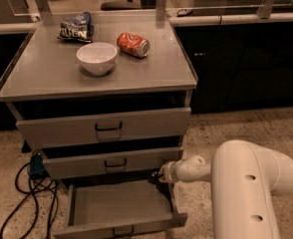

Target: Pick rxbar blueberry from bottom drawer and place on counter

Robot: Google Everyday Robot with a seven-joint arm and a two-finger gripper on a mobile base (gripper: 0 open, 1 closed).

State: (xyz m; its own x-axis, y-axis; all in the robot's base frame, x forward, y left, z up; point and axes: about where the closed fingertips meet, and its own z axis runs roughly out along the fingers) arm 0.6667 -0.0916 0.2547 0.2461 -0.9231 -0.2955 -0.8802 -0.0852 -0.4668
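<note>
The bottom drawer is pulled open at the foot of the cabinet, and its grey floor shows bare. The rxbar blueberry shows dark in my gripper's fingers; the drawer's back right corner lies in shadow. My white arm reaches in from the right, and the gripper sits at the drawer's back right corner, just under the middle drawer. The counter is the grey top of the cabinet.
On the counter stand a white bowl, a red soda can on its side and a dark-blue snack bag. Two upper drawers are partly out. Black cables lie on the floor at left.
</note>
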